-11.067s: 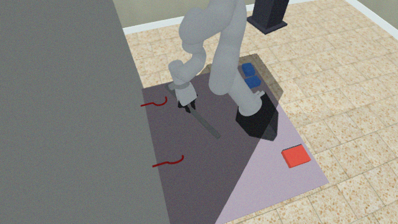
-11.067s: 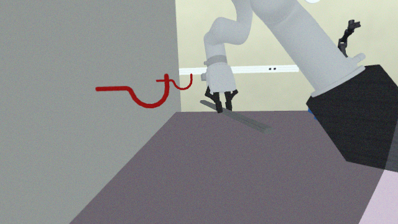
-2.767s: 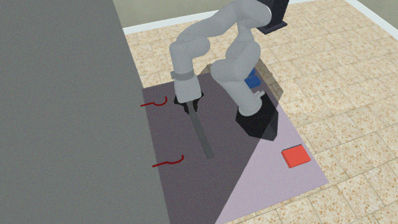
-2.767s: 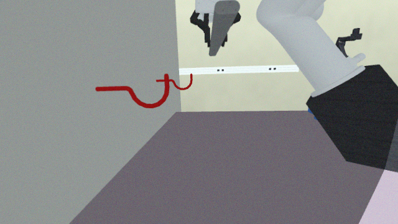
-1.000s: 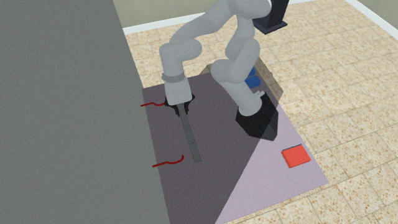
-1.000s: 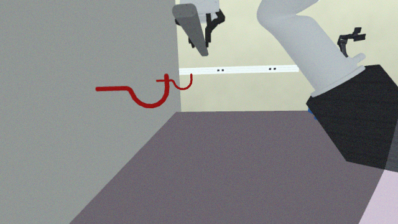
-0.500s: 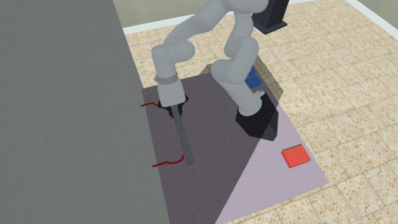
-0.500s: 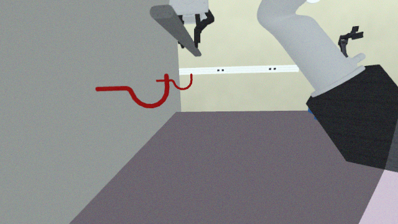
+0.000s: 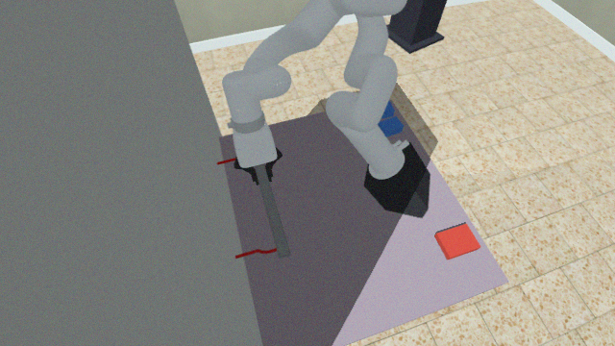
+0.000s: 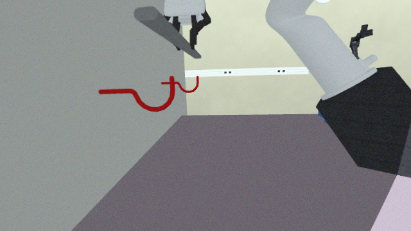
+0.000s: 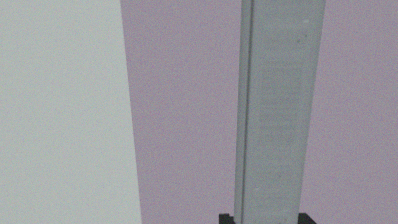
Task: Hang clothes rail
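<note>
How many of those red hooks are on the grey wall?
2. The near hook sticks out of the wall in the foreground; the far hook is at the wall's far edge. Both are empty, below the grey rail held by the tool.

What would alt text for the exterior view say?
A black gripper holds a grey clothes rail high beside a grey wall, well above two empty red hooks that stick out from it over a dark table.
</note>
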You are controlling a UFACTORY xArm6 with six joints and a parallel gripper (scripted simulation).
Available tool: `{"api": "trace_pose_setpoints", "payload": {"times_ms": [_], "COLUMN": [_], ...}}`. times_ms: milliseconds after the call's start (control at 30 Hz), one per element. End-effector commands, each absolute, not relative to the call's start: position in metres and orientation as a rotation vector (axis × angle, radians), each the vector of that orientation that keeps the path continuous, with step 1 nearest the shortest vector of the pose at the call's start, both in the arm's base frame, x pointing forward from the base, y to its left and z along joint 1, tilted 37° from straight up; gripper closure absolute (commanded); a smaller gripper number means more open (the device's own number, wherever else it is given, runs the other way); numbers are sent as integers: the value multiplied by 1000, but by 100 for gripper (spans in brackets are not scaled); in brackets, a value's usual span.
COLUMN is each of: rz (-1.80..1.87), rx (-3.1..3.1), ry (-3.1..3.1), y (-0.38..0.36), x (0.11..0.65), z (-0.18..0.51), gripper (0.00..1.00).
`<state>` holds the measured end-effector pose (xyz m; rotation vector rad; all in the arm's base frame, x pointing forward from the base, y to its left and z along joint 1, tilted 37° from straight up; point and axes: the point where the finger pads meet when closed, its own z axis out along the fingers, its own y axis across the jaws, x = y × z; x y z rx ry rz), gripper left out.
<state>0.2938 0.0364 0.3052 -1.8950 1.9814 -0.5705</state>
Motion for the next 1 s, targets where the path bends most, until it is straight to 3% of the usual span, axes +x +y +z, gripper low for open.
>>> {"api": "trace_pose_setpoints", "payload": {"times_ms": [0,967], "rz": [-572,-572], "rx": [-1893,-1893], "ry": [1979,1979], "y": [36,36], "x": [301,318], "z": [310,321], "gripper": [100,100]}}
